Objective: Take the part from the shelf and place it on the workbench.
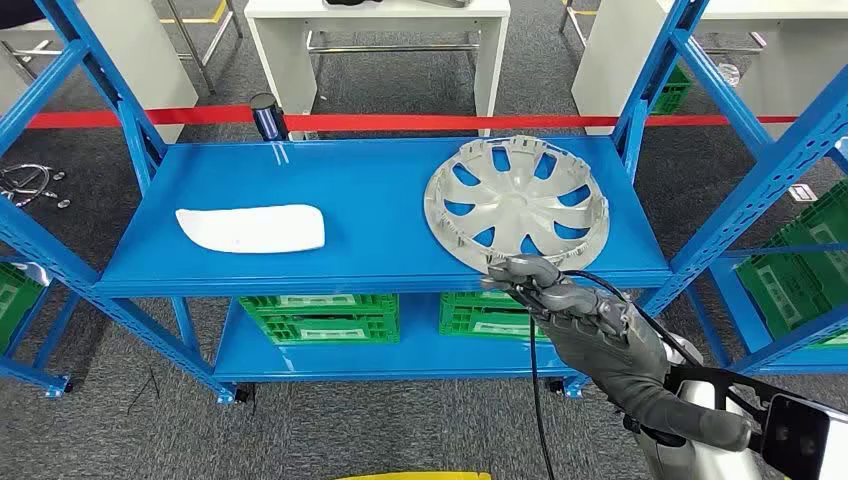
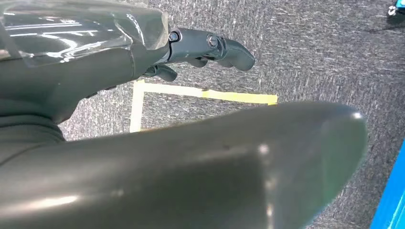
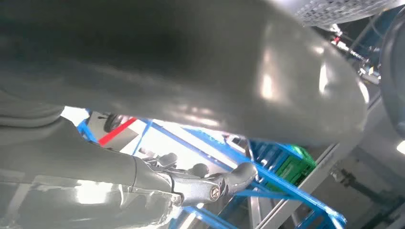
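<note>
Inspector A: Starting at the left of the blue shelf [image 1: 380,215]. What lies there?

Inspector B: A white elongated panel [image 1: 252,228], flat on the upper deck. Its long axis runs left to right along the shelf, with the narrower rounded end pointing left.

Inspector A: And further right?

Inspector B: The silver wheel cover [image 1: 516,201] sits on the right part of the same deck. It is round, so it has no long axis. It appears to lie with its inner side up and the rim clips standing around the edge; its near edge reaches almost to the front lip of the shelf.

Inspector A: Position of the right hand [image 1: 572,305]?

Inspector B: It comes in from the lower right. Its fingertips [image 1: 512,266] are in the air, pointing upward, not touching the wheel cover. The fingers are loosely curled and a little apart. They have not closed on the rim.

Inspector A: The left hand [image 2: 200,50]?

Inspector B: In the left wrist view it hangs over grey carpet [image 2: 305,52] and a yellow tape mark [image 2: 210,93]. The fingers are open and extended with nothing in them.

Inspector A: Surroundings?

Inspector B: Green crates [image 1: 320,316] on the lower deck, a red barrier belt [image 1: 480,122] behind the shelf, and a white worktop [image 1: 377,22] beyond it.
</note>
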You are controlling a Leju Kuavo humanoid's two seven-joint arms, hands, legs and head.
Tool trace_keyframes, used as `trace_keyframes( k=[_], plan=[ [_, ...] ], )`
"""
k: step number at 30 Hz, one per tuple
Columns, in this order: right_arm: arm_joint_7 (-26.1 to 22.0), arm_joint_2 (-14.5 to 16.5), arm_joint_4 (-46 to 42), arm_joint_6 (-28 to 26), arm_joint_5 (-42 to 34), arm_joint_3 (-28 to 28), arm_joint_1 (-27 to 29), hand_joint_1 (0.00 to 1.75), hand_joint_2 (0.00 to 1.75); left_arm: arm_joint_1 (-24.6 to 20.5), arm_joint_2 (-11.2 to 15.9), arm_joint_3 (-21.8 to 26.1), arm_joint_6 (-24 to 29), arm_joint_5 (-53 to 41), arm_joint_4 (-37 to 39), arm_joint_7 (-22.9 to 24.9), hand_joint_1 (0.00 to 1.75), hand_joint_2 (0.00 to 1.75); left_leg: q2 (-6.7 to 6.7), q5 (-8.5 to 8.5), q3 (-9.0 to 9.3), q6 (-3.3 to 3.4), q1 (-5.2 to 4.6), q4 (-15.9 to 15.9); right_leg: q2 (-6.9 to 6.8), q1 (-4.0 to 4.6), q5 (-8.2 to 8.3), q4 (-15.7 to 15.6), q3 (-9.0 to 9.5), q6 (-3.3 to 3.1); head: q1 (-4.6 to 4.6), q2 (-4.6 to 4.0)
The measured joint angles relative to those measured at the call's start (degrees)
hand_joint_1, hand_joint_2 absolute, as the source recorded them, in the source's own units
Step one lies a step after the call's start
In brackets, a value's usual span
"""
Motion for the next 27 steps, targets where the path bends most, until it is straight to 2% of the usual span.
trace_keyframes(
  k=[2,3,5,7,9,10,11,12,14,15,16,18,20,21,22,24,25,26,27],
  plan=[
    [0.0,-0.1,0.0,0.1,0.0,0.1,0.1,0.00,0.00,0.0,0.0,0.0,-0.1,0.0,0.0,0.0,0.00,0.00,0.03,-0.10,0.04,-0.16,0.07,0.0,0.06,0.12,-0.08,0.0,-0.06,-0.57,0.00,0.00],
    [0.1,-0.2,0.0,0.1,0.0,0.1,0.1,0.00,0.00,0.0,-0.1,0.1,-0.2,0.0,0.0,0.0,0.00,0.00,0.06,-0.25,0.07,-0.35,0.15,0.0,0.12,0.09,-0.13,0.0,-0.06,-1.10,-0.02,0.00],
    [1.3,-0.4,0.2,-0.1,0.4,0.3,0.3,0.00,0.00,0.0,-0.1,0.3,-0.6,0.1,0.0,0.0,0.00,0.00,0.11,-1.18,-0.48,-0.93,0.42,1.4,0.20,-0.14,-0.34,0.0,0.25,-1.75,-0.06,0.00],
    [4.3,-0.7,0.6,-0.7,1.1,1.2,0.3,0.00,0.00,0.0,-0.2,0.5,-0.7,0.4,0.0,-0.1,0.00,0.00,0.12,-3.84,-3.43,-1.59,0.71,7.2,0.20,-0.33,-0.66,-0.1,0.70,-2.30,-0.16,0.00],
    [8.3,-1.1,1.5,-1.8,2.1,2.8,0.3,0.00,0.00,0.1,-0.2,0.7,-0.7,0.9,0.0,-0.1,0.00,0.00,0.12,-6.69,-8.17,-1.95,0.93,15.4,0.19,-0.19,-0.94,-0.1,0.97,-2.65,-0.21,0.00],
    [10.2,-1.5,2.2,-2.4,2.7,3.8,0.3,0.00,0.00,0.1,-0.2,0.8,-0.7,1.1,0.0,-0.1,0.00,0.00,0.12,-6.90,-9.92,-1.99,0.98,17.7,0.21,-0.10,-1.07,-0.1,1.11,-2.75,-0.22,0.00],
    [11.9,-1.9,3.0,-3.1,3.5,4.9,0.0,0.00,0.44,0.2,-0.2,0.8,-0.7,1.2,0.0,-0.1,0.00,0.00,0.12,-5.91,-10.56,-1.92,1.01,17.8,0.27,-0.02,-1.20,0.0,1.31,-2.81,-0.22,0.00],
    [13.4,-2.2,3.9,-3.8,4.5,6.3,-0.4,0.00,0.87,0.2,-0.2,0.9,-0.7,1.2,0.0,-0.2,0.00,0.00,0.12,-3.85,-9.95,-1.72,0.98,15.4,0.37,0.07,-1.36,0.0,1.57,-2.82,-0.22,0.00],
    [16.3,-2.7,5.8,-5.3,6.5,9.3,-2.0,0.00,1.75,0.3,-0.1,0.9,-0.7,0.9,0.0,-0.4,0.00,0.00,0.13,0.91,-6.51,-0.86,0.73,6.9,0.63,0.26,-1.72,-0.1,2.12,-2.71,-0.18,0.00],
    [17.8,-2.8,6.8,-5.8,7.2,10.9,-3.0,0.00,1.75,0.2,0.0,0.9,-0.6,0.6,0.0,-0.7,0.00,0.00,0.19,2.25,-5.07,-0.42,0.50,3.6,0.72,0.37,-1.89,-0.1,2.23,-2.57,-0.17,0.00],
    [19.4,-2.9,7.7,-6.2,7.6,12.4,-4.0,0.00,1.75,0.2,0.2,0.8,-0.4,0.1,0.1,-1.1,0.00,0.00,0.25,2.78,-4.24,-0.05,0.28,1.7,0.76,0.43,-2.01,-0.1,2.24,-2.39,-0.16,0.00],
    [22.1,-3.0,9.2,-6.4,8.1,15.5,-6.3,0.00,1.75,0.1,0.7,0.5,0.2,-1.0,0.6,-2.2,0.00,0.00,0.35,2.67,-3.89,0.31,-0.02,0.8,0.77,0.46,-2.12,-0.3,2.16,-1.90,-0.17,0.00],
    [24.0,-3.1,10.4,-6.6,9.2,18.2,-8.9,0.00,1.75,0.1,1.4,0.2,1.2,-1.9,1.8,-3.2,0.00,0.00,0.39,3.01,-3.17,0.68,0.26,-0.1,0.59,0.45,-2.61,0.5,1.76,-1.57,-0.14,0.00],
    [24.6,-3.1,11.0,-6.8,10.2,19.4,-10.5,0.00,1.75,0.0,1.8,0.0,1.8,-2.3,2.6,-3.7,0.00,0.00,0.42,3.22,-2.76,0.89,0.41,-0.6,0.50,0.49,-3.43,2.2,0.89,-1.57,-0.08,0.00],
    [25.1,-3.0,11.9,-7.1,11.3,20.6,-12.1,0.00,1.75,-0.1,2.1,-0.2,2.3,-2.7,3.4,-4.0,0.00,0.00,0.44,3.36,-2.51,1.04,0.55,-0.9,0.41,0.47,-4.73,5.3,-0.73,-1.71,-0.03,0.00],
    [25.9,-2.8,14.2,-7.8,13.8,23.0,-15.3,0.00,1.75,-0.4,2.9,-0.5,3.2,-3.0,5.4,-4.7,0.00,0.00,0.40,3.33,-2.45,1.18,0.49,-1.0,0.40,0.38,-7.52,13.3,-5.04,-1.80,0.04,0.00],
    [26.2,-2.6,15.4,-8.3,15.2,24.0,-16.7,0.00,1.75,-0.5,3.2,-0.6,3.7,-3.1,6.4,-4.9,0.00,0.00,0.35,3.29,-2.44,1.18,0.48,-0.9,0.39,0.28,-8.13,16.1,-6.69,-1.56,0.04,0.00],
    [26.5,-2.3,16.7,-9.0,16.7,24.9,-18.0,0.00,1.75,-0.6,3.4,-0.6,4.0,-3.0,7.2,-5.0,0.00,0.00,0.27,3.23,-2.41,1.12,0.50,-0.9,0.38,0.15,-7.78,16.6,-7.29,-1.08,0.05,0.00],
    [26.9,-1.9,18.2,-10.0,18.6,25.7,-19.3,0.00,1.75,-0.7,3.5,-0.6,4.2,-2.9,7.8,-5.1,0.00,0.00,0.20,3.13,-2.37,0.99,0.55,-0.8,0.34,-0.03,-6.49,14.7,-6.67,-0.43,0.07,0.00]
  ],
)
